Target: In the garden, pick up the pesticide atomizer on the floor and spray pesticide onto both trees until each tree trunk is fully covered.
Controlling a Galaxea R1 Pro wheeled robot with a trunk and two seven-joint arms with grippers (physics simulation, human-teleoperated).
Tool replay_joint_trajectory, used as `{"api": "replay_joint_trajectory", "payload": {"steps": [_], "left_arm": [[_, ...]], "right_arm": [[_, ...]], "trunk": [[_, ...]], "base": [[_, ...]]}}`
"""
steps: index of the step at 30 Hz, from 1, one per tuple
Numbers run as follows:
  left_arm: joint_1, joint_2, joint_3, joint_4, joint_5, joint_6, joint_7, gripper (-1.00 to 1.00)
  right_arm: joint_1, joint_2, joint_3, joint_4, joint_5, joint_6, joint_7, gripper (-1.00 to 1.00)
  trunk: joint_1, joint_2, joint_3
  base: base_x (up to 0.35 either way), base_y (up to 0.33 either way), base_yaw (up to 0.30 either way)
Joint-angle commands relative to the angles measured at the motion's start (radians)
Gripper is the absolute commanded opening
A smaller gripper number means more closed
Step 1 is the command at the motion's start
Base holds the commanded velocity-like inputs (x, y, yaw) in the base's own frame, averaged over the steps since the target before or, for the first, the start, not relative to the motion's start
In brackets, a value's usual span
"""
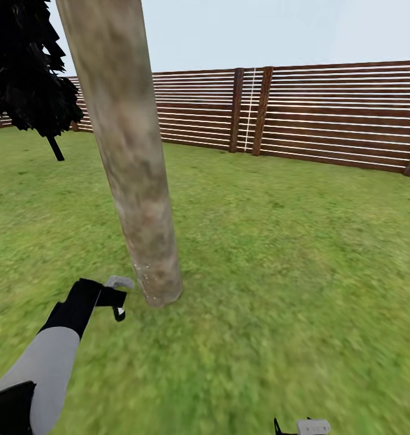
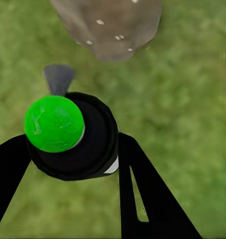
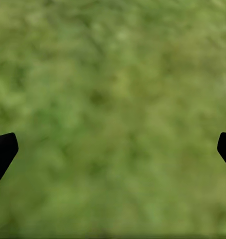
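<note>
Black, green-capped pesticide atomizer clamped in my left gripper, beside the mottled grey-beige tree trunk.
White pesticide specks dot only its base; most remains. My right gripper gapes empty.

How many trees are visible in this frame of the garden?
2. One trunk rises right ahead of the left gripper, its crown out of frame. A second tree, dark foliage on a thin stem, stands back at the left near the fence. Others may lie outside the view.

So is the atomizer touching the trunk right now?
Apart. In the left wrist view a strip of grass shows between the pesticide atomizer, held in the left gripper, and the speckled tree trunk.
</note>
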Motion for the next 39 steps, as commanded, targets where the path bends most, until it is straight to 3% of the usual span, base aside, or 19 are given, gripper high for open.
{"api": "replay_joint_trajectory", "payload": {"steps": [1, 2, 3, 6, 11, 16, 19, 23, 25, 26, 27, 28, 31, 33, 36, 39], "left_arm": [[0.000, -0.006, -0.003, -0.002, -0.001, 0.000, -0.004, -1.00], [-0.003, -0.031, -0.007, -0.004, -0.002, 0.001, -0.006, -1.00], [-0.006, -0.040, -0.008, -0.004, -0.003, 0.002, -0.007, -1.00], [-0.010, -0.037, -0.004, -0.005, 0.002, 0.015, -0.007, -1.00], [0.001, -0.075, -0.009, -0.068, -0.001, 0.036, -0.007, -1.00], [-0.003, -0.071, -0.010, -0.166, -0.002, 0.077, -0.009, -1.00], [0.002, -0.076, -0.014, -0.196, -0.002, 0.085, -0.009, -1.00], [0.000, -0.130, -0.062, -0.202, 0.005, 0.097, -0.009, -1.00], [0.000, -0.120, -0.058, -0.206, 0.004, 0.122, -0.010, -1.00], [0.000, -0.098, -0.055, -0.208, 0.005, 0.127, -0.011, -1.00], [0.001, -0.054, -0.054, -0.208, 0.007, 0.131, -0.016, -1.00], [0.000, -0.034, -0.054, -0.217, 0.008, 0.132, -0.031, -1.00], [-0.001, -0.036, -0.059, -0.290, 0.008, 0.164, -0.043, -1.00], [-0.006, -0.036, -0.066, -0.352, 0.008, 0.241, -0.044, -1.00], [-0.009, -0.023, -0.066, -0.373, 0.005, 0.256, -0.044, -1.00], [-0.002, 0.021, -0.058, -0.369, 0.005, 0.254, -0.046, -1.00]], "right_arm": [[0.000, 0.000, 0.000, 0.000, 0.000, 0.000, 0.000, 1.00], [0.000, 0.000, 0.000, 0.000, 0.000, 0.000, 0.000, 1.00], [0.000, 0.000, 0.000, 0.000, 0.000, 0.000, 0.000, 1.00], [0.000, 0.000, 0.000, 0.000, 0.000, 0.000, 0.000, 1.00], [0.000, 0.000, 0.000, 0.000, 0.000, 0.000, 0.000, 1.00], [0.000, 0.003, -0.005, -0.012, -0.006, -0.001, -0.004, 1.00], [0.000, -0.003, -0.007, -0.072, -0.008, -0.003, -0.004, 1.00], [0.000, -0.007, -0.001, -0.075, -0.001, -0.004, 0.001, 1.00], [0.000, -0.008, 0.000, -0.075, 0.000, -0.004, 0.001, 1.00], [0.000, -0.008, 0.000, -0.076, 0.000, -0.004, 0.001, 1.00], [0.000, -0.009, 0.000, -0.076, 0.001, -0.004, 0.002, 1.00], [0.000, -0.011, 0.000, -0.077, 0.001, -0.004, 0.002, 1.00], [0.000, -0.013, 0.000, -0.078, 0.003, -0.004, 0.002, 1.00], [0.000, -0.014, 0.001, -0.078, 0.003, -0.004, 0.002, 1.00], [0.000, -0.013, 0.002, -0.078, 0.003, -0.004, 0.002, 1.00], [0.000, -0.012, 0.002, -0.078, 0.003, -0.004, 0.002, 1.00]], "trunk": [[0.000, 0.000, 0.000], [0.000, 0.000, 0.000], [0.000, 0.000, 0.000], [0.000, 0.000, 0.000], [0.000, 0.000, 0.000], [0.000, 0.000, 0.000], [0.000, 0.000, 0.000], [0.000, 0.000, 0.000], [0.000, 0.000, 0.000], [0.000, 0.000, 0.000], [0.000, 0.000, 0.000], [0.000, 0.000, 0.000], [0.000, 0.000, 0.000], [0.000, 0.000, 0.000], [0.000, 0.000, 0.000], [0.000, 0.000, 0.000]], "base": [[0.000, 0.000, 0.000], [0.000, 0.000, 0.000], [0.000, 0.000, 0.000], [0.000, 0.000, 0.000], [-0.209, 0.000, 0.000], [-0.091, 0.000, 0.000], [-0.003, 0.000, 0.000], [0.000, 0.000, 0.000], [0.000, 0.000, 0.000], [0.000, 0.000, 0.000], [0.000, 0.000, 0.000], [0.000, 0.000, 0.000], [-0.107, 0.000, 0.000], [-0.230, 0.000, 0.000], [-0.046, 0.000, 0.000], [-0.005, 0.000, 0.006]]}}
